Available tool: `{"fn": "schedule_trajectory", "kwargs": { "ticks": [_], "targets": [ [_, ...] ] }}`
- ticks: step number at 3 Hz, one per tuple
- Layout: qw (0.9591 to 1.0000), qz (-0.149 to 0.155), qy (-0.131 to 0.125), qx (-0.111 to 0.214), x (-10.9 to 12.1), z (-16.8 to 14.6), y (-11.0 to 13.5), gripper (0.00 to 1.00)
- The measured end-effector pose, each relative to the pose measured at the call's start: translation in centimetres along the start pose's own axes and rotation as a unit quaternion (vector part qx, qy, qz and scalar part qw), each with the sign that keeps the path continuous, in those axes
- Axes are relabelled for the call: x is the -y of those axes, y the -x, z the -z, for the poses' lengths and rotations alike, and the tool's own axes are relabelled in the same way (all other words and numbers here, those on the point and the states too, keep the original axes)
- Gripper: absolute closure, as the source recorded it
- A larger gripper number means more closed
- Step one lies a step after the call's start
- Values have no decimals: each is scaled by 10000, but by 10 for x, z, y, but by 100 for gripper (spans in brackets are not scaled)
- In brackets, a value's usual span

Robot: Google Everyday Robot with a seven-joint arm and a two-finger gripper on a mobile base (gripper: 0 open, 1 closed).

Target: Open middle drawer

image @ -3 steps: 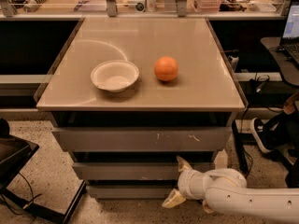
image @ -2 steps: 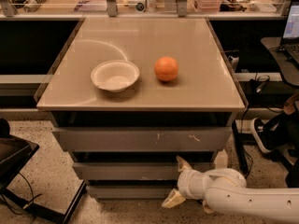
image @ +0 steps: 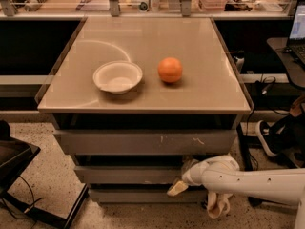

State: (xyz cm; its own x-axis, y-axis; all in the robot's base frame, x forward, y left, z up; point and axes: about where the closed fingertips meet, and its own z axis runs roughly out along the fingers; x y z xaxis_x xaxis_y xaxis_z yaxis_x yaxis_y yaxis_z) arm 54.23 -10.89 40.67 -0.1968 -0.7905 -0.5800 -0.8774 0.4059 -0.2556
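Drawer: plain grey flat-front middle drawer, between scratched wide grey front and narrow grey bottom front, not yet drawn out.
Gripper: white two-finger gripper at its right end, jaws spread above and below the front, seemingly readying a pull.

The robot's smooth white arm enters at the lower right edge of the frame and lies almost level, reaching left to end low in the middle of the picture. Its rounded white wrist bulges at the arm's end, and a pale tan piece hangs just beneath it. The white two-finger gripper points left with its fingers spread apart, one angled upward, the other tan-tipped finger slanting down and left
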Motion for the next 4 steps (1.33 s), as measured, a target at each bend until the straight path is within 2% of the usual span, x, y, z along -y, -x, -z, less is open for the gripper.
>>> {"fn": "schedule_trajectory", "kwargs": {
  "ticks": [1,2,3,4],
  "targets": [
    [9998,-12,-201,43,27,-1,6,0],
    [9998,-11,-187,40,26,-1,6,0],
    [9998,-11,-187,40,26,-1,6,17],
    [9998,-11,-187,40,26,-1,6,41]
  ]
}}
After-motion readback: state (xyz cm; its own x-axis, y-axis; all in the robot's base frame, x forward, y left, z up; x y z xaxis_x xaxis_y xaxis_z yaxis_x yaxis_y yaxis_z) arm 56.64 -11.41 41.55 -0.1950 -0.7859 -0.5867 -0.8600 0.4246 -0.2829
